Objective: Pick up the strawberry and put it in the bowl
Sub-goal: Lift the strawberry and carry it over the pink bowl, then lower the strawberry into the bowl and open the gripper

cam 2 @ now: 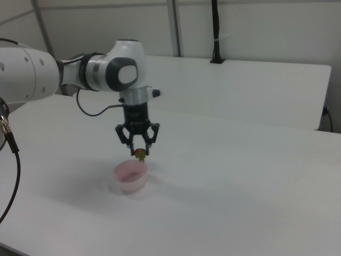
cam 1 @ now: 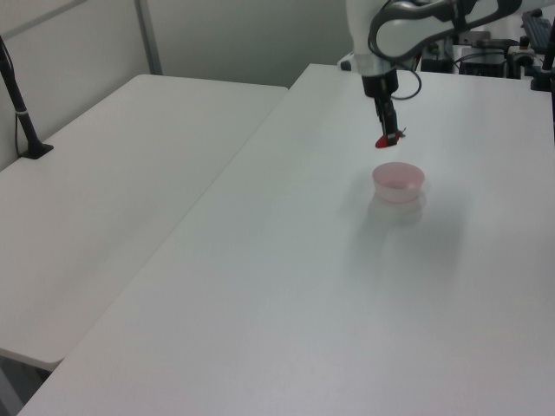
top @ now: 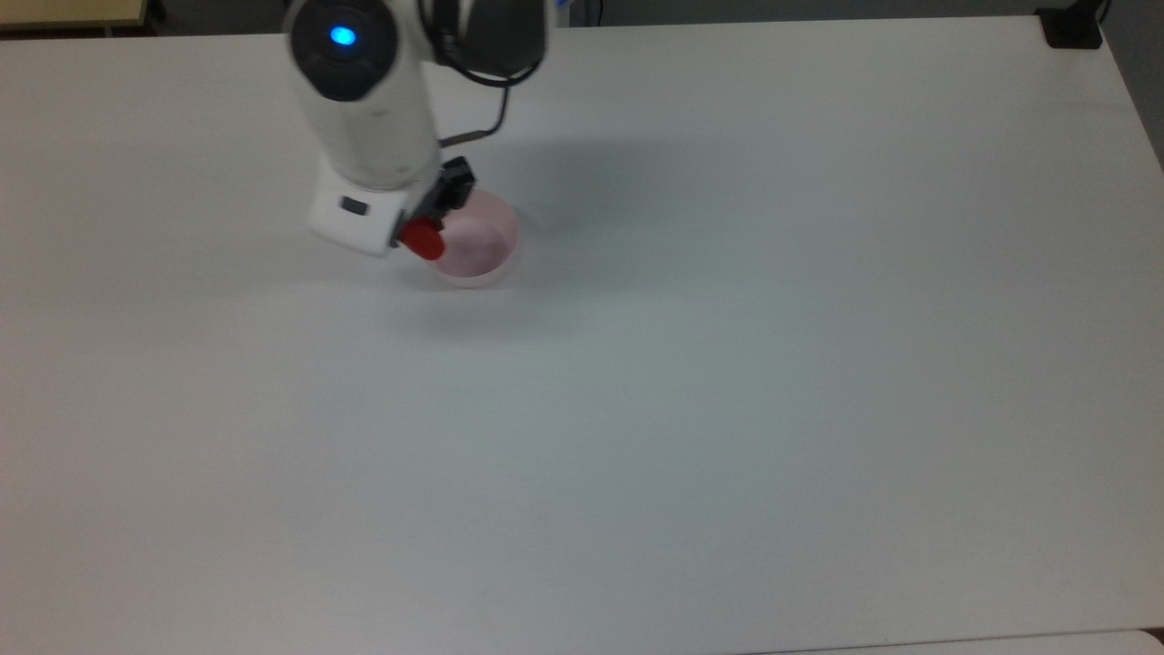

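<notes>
The white table (top: 727,364) is big and bare. Just under the gripper (cam 2: 139,152) sits the pink bowl (cam 2: 130,177). The gripper is clamped on the strawberry (cam 2: 140,154), up in the air. Next I think it must line up over the bowl and let go. The right view shows the green cap; the top view shows red.

Strawberry (cam 2: 140,154) in gripper (cam 2: 138,151), above bowl (cam 2: 130,176); bowl on table (cam 2: 240,181).
</notes>
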Robot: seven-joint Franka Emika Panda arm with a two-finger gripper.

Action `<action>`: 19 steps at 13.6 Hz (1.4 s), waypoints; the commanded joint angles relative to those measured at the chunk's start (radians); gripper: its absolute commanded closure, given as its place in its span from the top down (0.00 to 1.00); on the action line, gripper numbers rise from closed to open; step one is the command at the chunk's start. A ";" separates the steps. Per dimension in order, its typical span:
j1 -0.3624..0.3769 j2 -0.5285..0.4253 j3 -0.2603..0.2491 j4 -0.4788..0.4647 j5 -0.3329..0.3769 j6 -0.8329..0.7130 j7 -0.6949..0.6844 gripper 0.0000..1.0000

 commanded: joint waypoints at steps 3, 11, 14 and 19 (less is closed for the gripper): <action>0.059 -0.021 -0.009 -0.067 -0.008 -0.047 0.100 0.34; 0.057 -0.012 -0.009 -0.078 -0.013 -0.053 0.138 1.00; 0.060 -0.030 -0.009 -0.046 -0.007 -0.086 0.138 1.00; 0.054 -0.171 -0.012 -0.004 0.002 -0.150 0.139 1.00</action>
